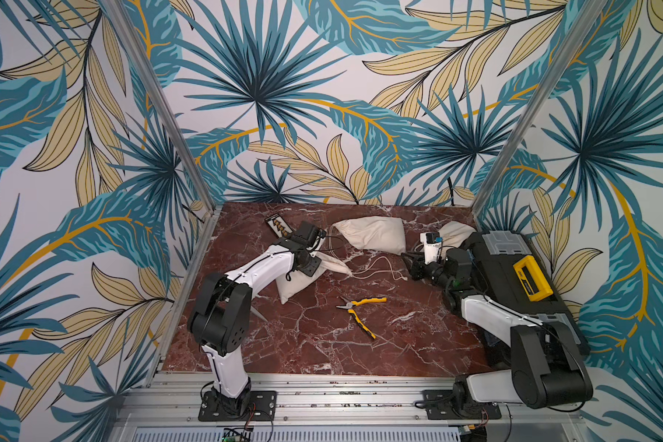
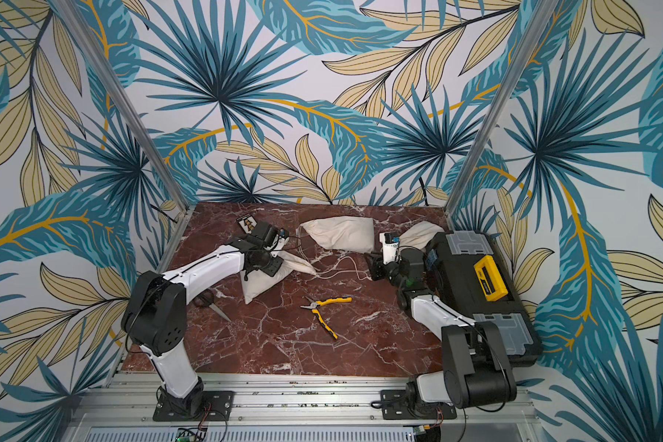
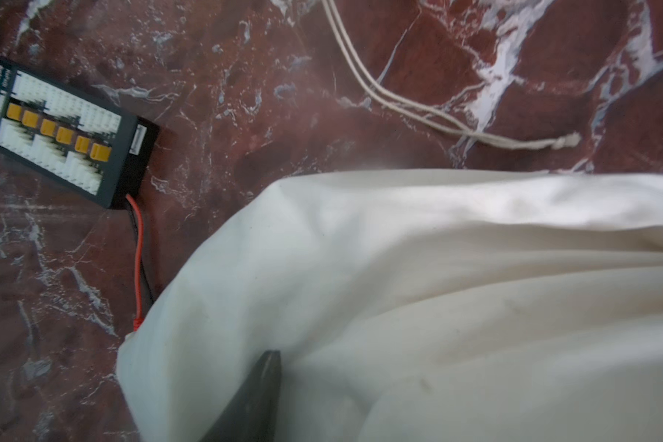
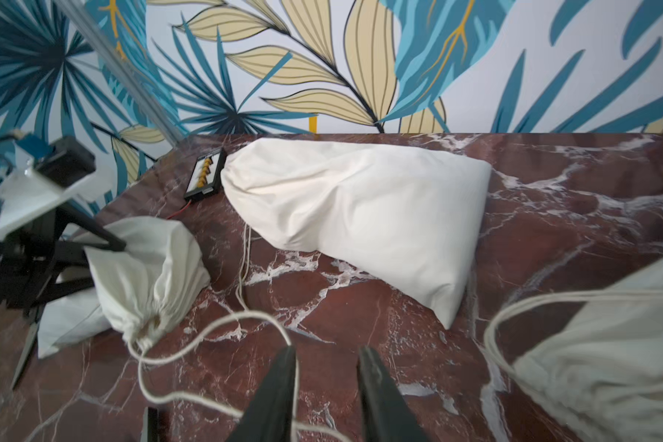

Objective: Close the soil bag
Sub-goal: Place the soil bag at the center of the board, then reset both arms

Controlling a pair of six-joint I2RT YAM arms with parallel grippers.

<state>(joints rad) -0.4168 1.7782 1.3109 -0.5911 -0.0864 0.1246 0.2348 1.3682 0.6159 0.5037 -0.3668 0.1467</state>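
Note:
The soil bag (image 1: 303, 281) is a small cream drawstring sack lying at the left of the marble table (image 1: 322, 344). Its mouth (image 4: 146, 325) is gathered tight. My left gripper (image 1: 316, 268) sits on top of the sack, open, fingers spread across the cloth; in the left wrist view one finger (image 3: 261, 382) presses into the fabric (image 3: 437, 306). The bag's drawstring (image 4: 215, 325) loops across the marble to my right gripper (image 4: 328, 356), which is open. The cord lies loose on the marble below the fingers, not pinched.
A larger cream bag (image 1: 372, 235) lies at the back, a third bag (image 1: 456, 231) sits behind the right arm. Yellow pliers (image 1: 360, 310) lie mid-table, with scissors (image 2: 211, 300) by the left arm. A black toolbox (image 1: 513, 275) fills the right edge. A black connector board (image 1: 279, 225) is at back left.

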